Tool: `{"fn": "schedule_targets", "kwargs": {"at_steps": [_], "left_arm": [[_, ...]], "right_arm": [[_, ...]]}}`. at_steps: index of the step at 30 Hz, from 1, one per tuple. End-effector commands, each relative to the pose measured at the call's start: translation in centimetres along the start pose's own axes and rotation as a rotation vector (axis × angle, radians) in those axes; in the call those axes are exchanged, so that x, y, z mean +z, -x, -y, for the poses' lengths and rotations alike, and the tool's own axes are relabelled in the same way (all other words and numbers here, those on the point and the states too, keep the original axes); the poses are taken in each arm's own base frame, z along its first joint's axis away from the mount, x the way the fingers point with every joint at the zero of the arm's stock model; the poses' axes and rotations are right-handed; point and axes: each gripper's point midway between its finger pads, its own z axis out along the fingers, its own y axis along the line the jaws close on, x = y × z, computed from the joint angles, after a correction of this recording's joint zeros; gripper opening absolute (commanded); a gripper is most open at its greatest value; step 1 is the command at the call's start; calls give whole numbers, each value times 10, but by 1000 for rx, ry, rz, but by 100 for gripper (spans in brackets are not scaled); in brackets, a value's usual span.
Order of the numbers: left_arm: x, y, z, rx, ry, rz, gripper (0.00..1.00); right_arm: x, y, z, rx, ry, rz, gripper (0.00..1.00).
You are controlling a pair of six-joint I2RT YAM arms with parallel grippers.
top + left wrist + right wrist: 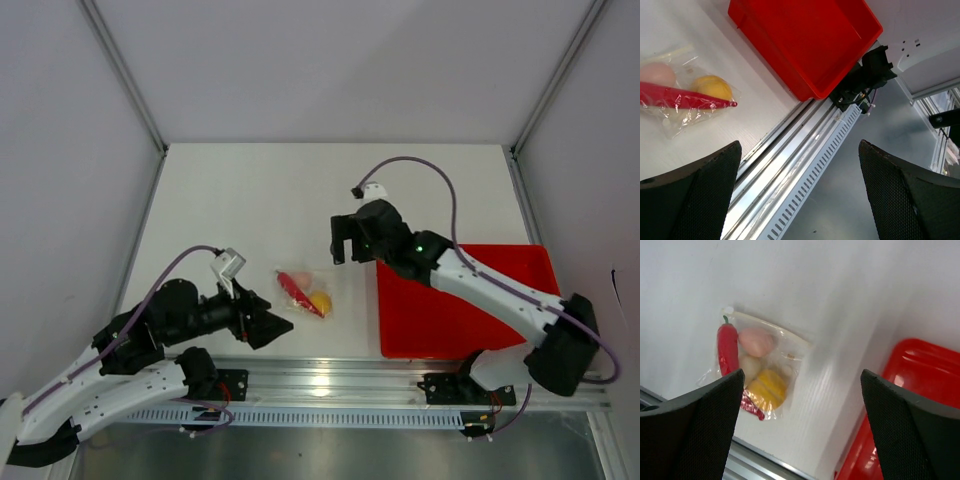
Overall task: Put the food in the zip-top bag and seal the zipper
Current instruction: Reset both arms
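The clear zip-top bag (305,292) lies flat on the white table between the arms. Inside it are the food pieces: a pinkish egg (756,341), a whitish piece (751,366), a yellow-orange ball (767,387) and a long red chili (727,347) with a green stem. A pale strip (771,327) along the bag's far edge looks like the zipper; whether it is pressed shut I cannot tell. My right gripper (345,245) hangs open above the table, just right of the bag, holding nothing. My left gripper (270,325) stands open at the near edge, left of the bag and apart from it.
A red rectangular tray (470,300) sits right of the bag, under the right arm. A metal rail (330,385) runs along the table's near edge. White walls close in the left, right and back sides.
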Motion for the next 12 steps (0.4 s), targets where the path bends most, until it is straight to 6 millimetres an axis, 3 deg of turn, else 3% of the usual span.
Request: {"fn": "schedule_targets", "kwargs": {"at_steps": [1, 3, 7, 8, 10, 12], "left_arm": [[4, 8, 7, -34, -30, 46, 100], [6, 8, 7, -43, -35, 50, 99], [10, 6, 7, -70, -41, 53, 100], [10, 9, 9, -71, -55, 69, 99], [15, 4, 7, -83, -58, 67, 99], [16, 8, 12, -86, -88, 86, 100]], "right_arm": [[-44, -23, 38, 46, -190, 6, 99], [-59, -34, 51, 69, -259, 33, 100], [-90, -54, 47, 114, -223, 71, 99], [-103, -49, 48, 141, -189, 127, 99], [-105, -63, 47, 154, -135, 153, 99], [-116, -61, 47, 195, -69, 205, 99]]}}
